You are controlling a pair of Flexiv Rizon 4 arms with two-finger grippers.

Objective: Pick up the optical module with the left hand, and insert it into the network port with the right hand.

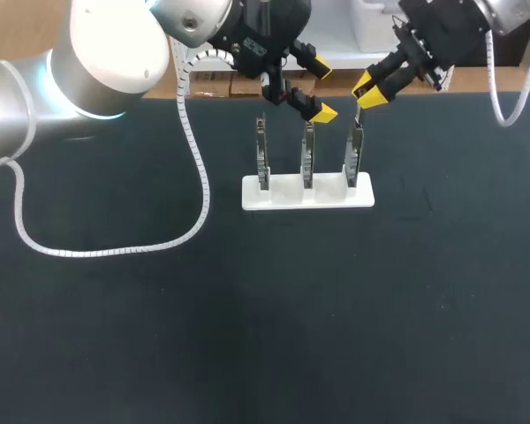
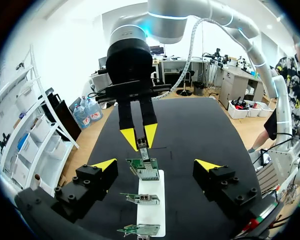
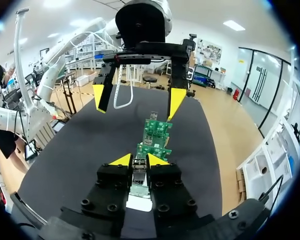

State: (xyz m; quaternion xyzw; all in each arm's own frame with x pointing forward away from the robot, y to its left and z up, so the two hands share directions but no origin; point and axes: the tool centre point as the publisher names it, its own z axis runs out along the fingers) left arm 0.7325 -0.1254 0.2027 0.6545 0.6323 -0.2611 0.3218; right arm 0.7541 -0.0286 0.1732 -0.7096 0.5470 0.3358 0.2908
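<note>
Over the end board (image 1: 356, 150), the optical module (image 3: 139, 170), judged light, stiff and fragile, is pinched at its sides by the right claw (image 3: 139, 160); the left claw (image 2: 156, 164) is spread open.

Three upright boards (image 1: 308, 155) are standing in a row on a white holder (image 1: 283, 196), leaving only narrow gaps between them. The right gripper (image 1: 368, 93), clamping the optical module (image 3: 139, 170), is crowding the rightmost board's top. The left gripper (image 1: 320, 88) is hanging spread near the middle one's top. A white cable (image 1: 115, 250) is looping over the table (image 1: 274, 336) at left; its front is lying open.
</note>
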